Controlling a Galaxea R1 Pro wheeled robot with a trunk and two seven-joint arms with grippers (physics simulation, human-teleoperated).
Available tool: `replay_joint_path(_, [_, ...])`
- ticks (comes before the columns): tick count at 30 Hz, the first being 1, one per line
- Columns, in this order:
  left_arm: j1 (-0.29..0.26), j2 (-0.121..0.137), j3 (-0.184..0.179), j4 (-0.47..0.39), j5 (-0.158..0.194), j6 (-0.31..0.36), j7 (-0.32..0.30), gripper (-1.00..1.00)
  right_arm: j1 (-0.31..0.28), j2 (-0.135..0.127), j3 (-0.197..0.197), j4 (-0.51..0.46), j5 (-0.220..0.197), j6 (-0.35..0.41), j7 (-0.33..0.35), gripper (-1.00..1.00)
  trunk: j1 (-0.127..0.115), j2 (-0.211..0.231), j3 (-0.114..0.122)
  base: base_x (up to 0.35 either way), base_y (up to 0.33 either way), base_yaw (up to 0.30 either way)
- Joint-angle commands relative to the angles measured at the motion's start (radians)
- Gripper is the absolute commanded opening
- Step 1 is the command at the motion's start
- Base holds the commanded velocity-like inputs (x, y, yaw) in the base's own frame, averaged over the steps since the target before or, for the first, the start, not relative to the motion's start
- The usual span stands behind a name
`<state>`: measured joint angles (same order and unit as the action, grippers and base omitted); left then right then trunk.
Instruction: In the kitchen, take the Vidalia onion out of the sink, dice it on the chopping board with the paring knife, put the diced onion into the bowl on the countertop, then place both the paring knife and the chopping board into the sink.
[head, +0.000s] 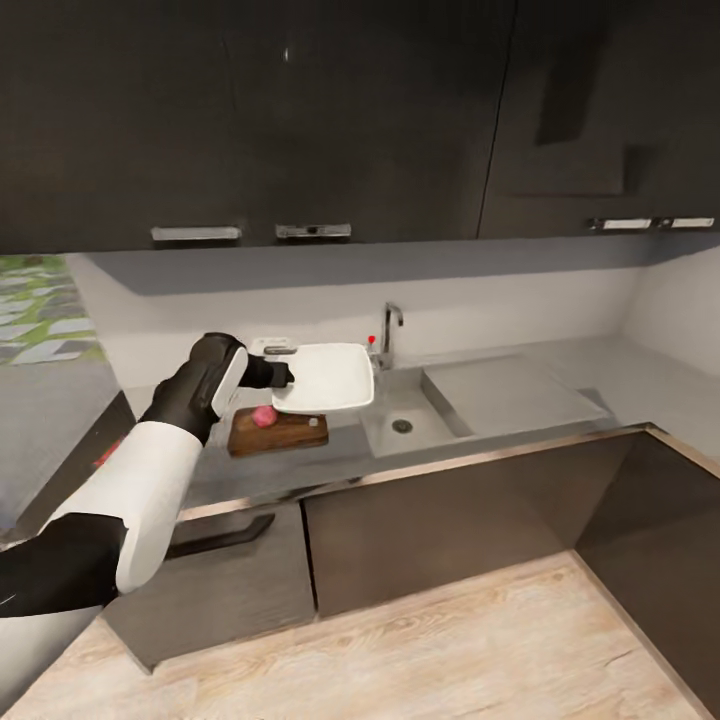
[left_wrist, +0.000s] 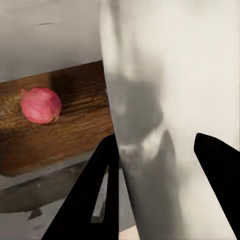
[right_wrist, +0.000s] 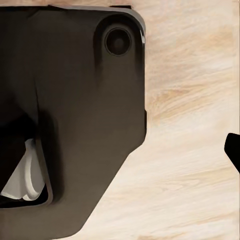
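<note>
One left claw grips the bowl aloft; the onion lies just below on the board.

My jaws are clamped on the rim of the bowl, its white wall rising between my two black fingers. Past it, the Vidalia onion sits on the chopping board, which lies on the grey bench.
</note>
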<state>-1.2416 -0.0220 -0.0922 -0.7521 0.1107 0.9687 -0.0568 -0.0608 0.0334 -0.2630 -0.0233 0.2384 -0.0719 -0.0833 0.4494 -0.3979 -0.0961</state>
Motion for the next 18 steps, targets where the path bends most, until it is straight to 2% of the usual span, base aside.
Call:
replay_joint_path(1, [-0.001,0.000,-0.002,-0.002,0.009,0.004,0.003,-1.00,-0.001,0.000,-0.008,0.000,0.010,-0.003,-0.004,1.00,0.001,-0.002,-0.001,0.000,0.306,0.243])
replay_joint_path(18, [-0.001,0.001,-0.001,-0.005,0.009,0.005,0.003,-1.00,-0.001,-0.001,-0.008,0.000,0.010,-0.004,-0.003,1.00,0.001,-0.002,0.016,0.000,0.305,0.243])
